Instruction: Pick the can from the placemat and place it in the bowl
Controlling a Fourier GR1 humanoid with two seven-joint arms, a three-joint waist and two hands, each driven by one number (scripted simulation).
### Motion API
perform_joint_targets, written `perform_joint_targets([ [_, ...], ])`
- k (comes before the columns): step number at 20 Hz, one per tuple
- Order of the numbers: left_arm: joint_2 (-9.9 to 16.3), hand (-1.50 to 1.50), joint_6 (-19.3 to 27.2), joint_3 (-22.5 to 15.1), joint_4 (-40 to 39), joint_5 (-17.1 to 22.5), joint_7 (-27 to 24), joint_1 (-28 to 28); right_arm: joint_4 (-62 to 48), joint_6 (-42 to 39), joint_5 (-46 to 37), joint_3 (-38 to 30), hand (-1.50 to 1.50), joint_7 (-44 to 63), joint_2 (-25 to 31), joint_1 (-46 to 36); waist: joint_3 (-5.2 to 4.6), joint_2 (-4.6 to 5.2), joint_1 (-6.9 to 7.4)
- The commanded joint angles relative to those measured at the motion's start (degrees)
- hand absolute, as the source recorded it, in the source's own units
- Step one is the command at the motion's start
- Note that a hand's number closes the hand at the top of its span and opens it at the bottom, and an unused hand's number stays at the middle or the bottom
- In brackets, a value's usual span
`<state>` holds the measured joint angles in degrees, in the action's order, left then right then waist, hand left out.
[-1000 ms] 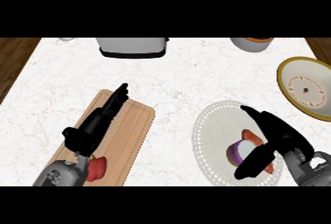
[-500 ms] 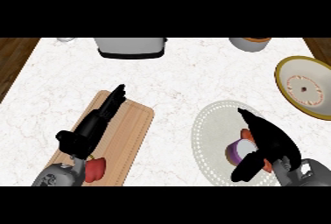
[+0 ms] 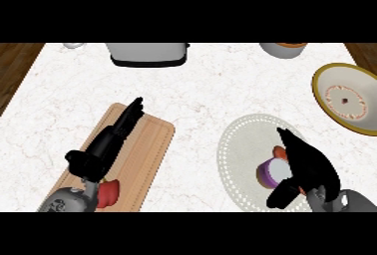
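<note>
A can [image 3: 271, 170] with a pale grey-white top and purple side lies on the round pale placemat [image 3: 243, 149] at the lower right. My right hand [image 3: 307, 164] hangs over the can's right side with straight fingers, the thumb reaching down near the mat's lower rim; it hides part of the can. The bowl [image 3: 344, 96], yellow-rimmed with a cream inside, sits at the right edge, beyond the placemat. My left hand [image 3: 110, 142] rests open over the wooden cutting board [image 3: 151, 149] at the lower left.
A red object [image 3: 109, 193] lies on the cutting board's near end beside my left wrist. A grey toaster [image 3: 147, 53] stands at the back centre, a cup [image 3: 283, 49] at the back right, and a small white item [image 3: 72, 45] at the back left.
My right hand has drawn back toward the lower edge and moved closer over the can. The left hand has barely moved.
</note>
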<state>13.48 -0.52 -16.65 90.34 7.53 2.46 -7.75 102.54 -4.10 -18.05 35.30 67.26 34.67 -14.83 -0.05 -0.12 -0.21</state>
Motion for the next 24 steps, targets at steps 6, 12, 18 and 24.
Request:
perform_joint_targets([
  [6,-1.63,0.0,0.81,-0.53,2.82,-2.2,3.72,-0.23,-2.33,-1.75,-3.62,-1.48,-1.5,7.52,-4.12,4.24,0.03,0.01,0.15],
  [12,-2.64,0.0,-1.15,0.45,0.02,-3.46,-1.62,2.09,-10.67,-1.94,-5.65,-5.59,-1.5,-1.48,-7.0,5.01,0.05,0.13,0.36],
  [18,-4.37,0.0,-2.63,1.31,0.67,-4.32,1.76,0.75,-13.64,2.2,-13.25,-6.61,1.5,-12.62,-10.41,8.81,0.06,0.11,0.13],
  [24,-6.59,0.0,-2.26,2.82,1.58,-6.64,2.76,0.61,-12.78,-0.13,-19.33,-10.5,1.5,-13.62,-12.51,8.15,0.05,0.09,0.19],
])
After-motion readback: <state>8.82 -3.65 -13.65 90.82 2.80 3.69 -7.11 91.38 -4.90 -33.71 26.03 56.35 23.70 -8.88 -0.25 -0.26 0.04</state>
